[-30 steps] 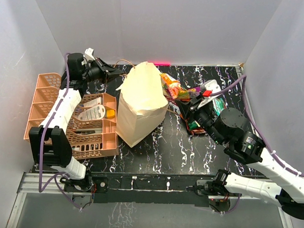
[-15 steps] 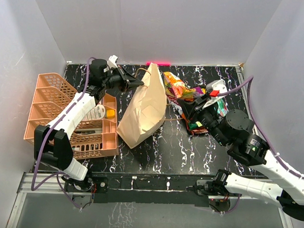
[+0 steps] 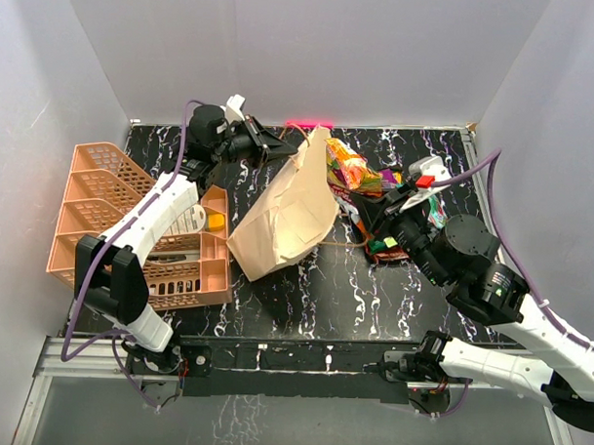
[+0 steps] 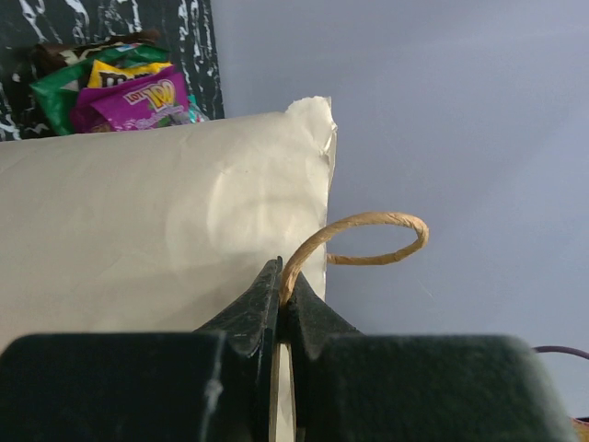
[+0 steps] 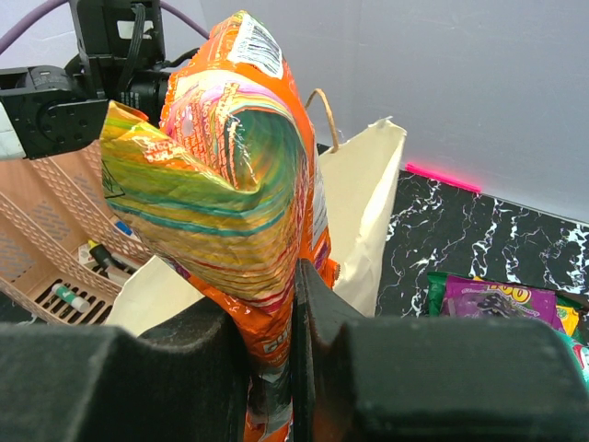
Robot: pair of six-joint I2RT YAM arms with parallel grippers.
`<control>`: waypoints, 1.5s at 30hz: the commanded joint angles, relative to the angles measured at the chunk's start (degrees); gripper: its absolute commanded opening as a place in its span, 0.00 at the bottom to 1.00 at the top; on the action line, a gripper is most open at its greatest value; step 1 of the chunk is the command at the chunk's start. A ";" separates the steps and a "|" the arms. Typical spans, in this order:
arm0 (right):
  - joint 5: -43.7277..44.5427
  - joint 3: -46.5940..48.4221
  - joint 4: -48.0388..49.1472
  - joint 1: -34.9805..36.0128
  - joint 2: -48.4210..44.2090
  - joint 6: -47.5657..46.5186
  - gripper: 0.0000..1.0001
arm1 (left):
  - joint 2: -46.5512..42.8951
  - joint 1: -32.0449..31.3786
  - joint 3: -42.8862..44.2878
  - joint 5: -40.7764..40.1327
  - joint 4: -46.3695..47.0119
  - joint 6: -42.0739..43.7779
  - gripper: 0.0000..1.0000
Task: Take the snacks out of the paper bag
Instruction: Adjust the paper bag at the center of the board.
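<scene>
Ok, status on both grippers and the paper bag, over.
Left gripper shut on looped handle of tan paper bag, bag tilted. Right gripper shut on orange-yellow glossy snack packet, outside bag. Other packets piled beside.

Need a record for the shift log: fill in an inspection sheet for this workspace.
Surface: black, white-veined tabletop.
Job's things: paper bag tilted, its handle pinched by the left gripper; orange-yellow snack packet lifted beside its mouth; other snack packets piled on the table to its right.
Clutter: orange mesh basket at left, holding white tubes.
Grippers: left shut on the handle; right gripper shut on the orange-yellow snack packet.
Cables: purple cable along each arm.
Surroundings: plain pale walls; pink strip at the back wall's foot.
</scene>
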 commanded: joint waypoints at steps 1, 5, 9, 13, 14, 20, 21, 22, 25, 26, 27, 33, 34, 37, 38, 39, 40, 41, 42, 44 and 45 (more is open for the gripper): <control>0.91 1.92 4.71 -0.13 -1.19 1.25 0.07 | -0.43 -0.46 -0.39 1.51 4.29 -2.75 0.00; 1.07 1.90 4.86 -0.05 -1.23 1.27 0.07 | -0.35 -0.80 0.49 2.49 1.15 -0.80 0.00; 0.30 2.80 4.52 -0.06 -0.74 1.40 0.07 | -1.06 1.88 1.00 4.42 -2.32 4.56 0.00; 0.07 2.60 4.52 -0.10 -0.68 1.77 0.07 | 2.02 6.10 4.20 9.70 -7.24 9.73 0.00; -0.03 2.45 4.51 -0.04 -0.68 1.94 0.07 | 3.07 6.98 5.06 11.07 -7.99 11.23 0.00; 0.02 1.78 4.73 -0.13 -0.43 2.45 0.07 | 11.42 8.50 17.57 12.27 -20.21 24.04 0.00; 0.10 1.82 4.77 -0.15 -0.34 2.44 0.07 | 12.76 8.46 19.14 13.37 -20.50 23.94 0.00; 0.19 1.86 4.78 -0.11 -0.25 2.39 0.07 | 13.81 8.45 20.50 14.36 -19.76 23.51 0.00; 0.65 1.79 4.69 -0.14 -0.30 2.37 0.07 | 16.62 8.40 24.43 16.31 -17.38 21.60 0.00; 0.72 1.71 4.69 -0.12 -0.37 2.38 0.07 | 17.49 8.25 25.61 17.01 -16.43 21.00 0.00; 0.80 1.63 4.69 -0.11 -0.45 2.37 0.07 | 18.17 7.93 26.93 17.42 -15.69 20.75 0.00; 1.09 1.52 4.60 -0.11 -0.68 2.41 0.07 | 22.74 6.36 34.32 18.39 -15.40 19.16 0.00; 1.12 1.51 4.60 -0.08 -0.68 2.45 0.07 | 23.11 5.92 35.76 18.67 -15.20 18.19 0.00; 1.36 1.60 4.31 -0.08 -0.72 2.34 0.07 | 23.50 3.72 38.82 18.78 -14.24 17.44 0.00; 1.59 1.52 4.26 -0.10 -0.72 2.42 0.07 | 23.69 3.33 39.55 18.34 -14.41 17.46 0.00; 1.72 1.51 4.33 -0.06 -0.76 2.45 0.07 | 24.17 3.23 39.86 18.46 -14.22 16.87 0.00; 1.75 1.58 4.46 -0.09 -0.83 2.44 0.07 | 24.82 3.51 39.83 18.44 -14.45 16.34 0.00; 1.67 1.72 4.51 -0.15 -0.92 2.45 0.07 | 25.54 3.78 39.86 18.34 -15.15 15.95 0.00; 1.59 2.02 4.51 -0.14 -0.86 2.52 0.07 | 26.22 4.28 39.46 18.42 -15.42 15.66 0.00; 1.70 2.77 3.94 -0.12 -0.85 2.54 0.07 | 26.78 4.93 38.30 17.33 -16.02 16.07 0.00; 1.92 3.13 3.57 -0.11 -0.85 2.53 0.07 | 26.89 5.27 38.03 16.27 -16.80 16.79 0.00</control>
